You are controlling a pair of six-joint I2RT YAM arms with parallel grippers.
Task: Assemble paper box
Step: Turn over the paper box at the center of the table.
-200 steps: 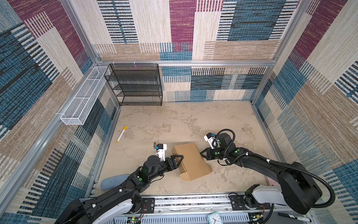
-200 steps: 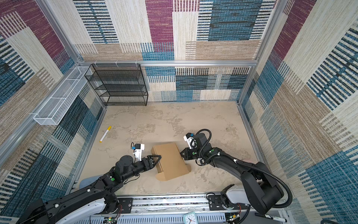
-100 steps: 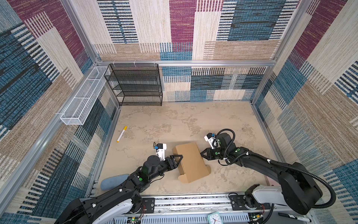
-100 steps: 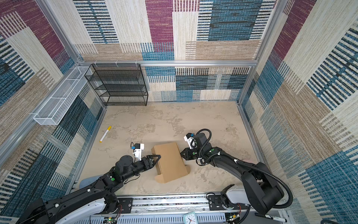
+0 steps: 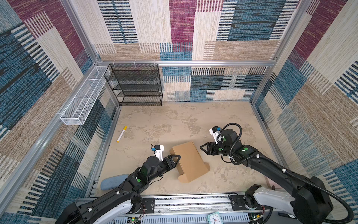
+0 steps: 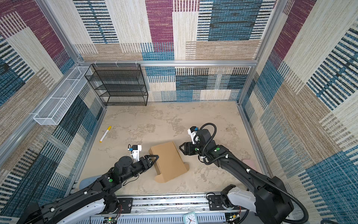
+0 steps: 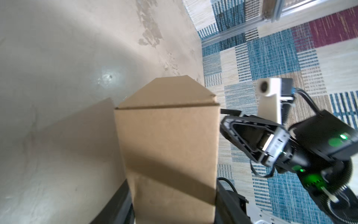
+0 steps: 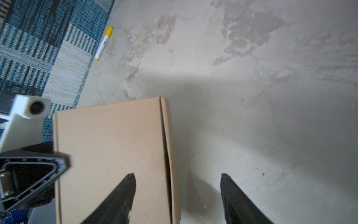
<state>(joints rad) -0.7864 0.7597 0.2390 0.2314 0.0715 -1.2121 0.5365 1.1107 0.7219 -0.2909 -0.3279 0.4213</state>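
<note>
My left gripper (image 5: 175, 157) has its jaws clamped on the left edge of the paper box (image 5: 190, 163), which is held up above the front middle of the table (image 5: 174, 124). The lower finger is hidden beneath the box. My right gripper (image 5: 203, 149) stands wide apart just beside the box's right edge, holding nothing.

I work in a lab test cell: a metal frame (image 5: 193, 63) hung with patchwork fabric walls (image 5: 182, 25), my left arm (image 5: 116, 194) and right arm (image 5: 271, 165) bolted to a rail (image 5: 193, 201), a clock (image 5: 215, 218) on that rail, and a wire rack (image 5: 135, 85) far across from it.
</note>
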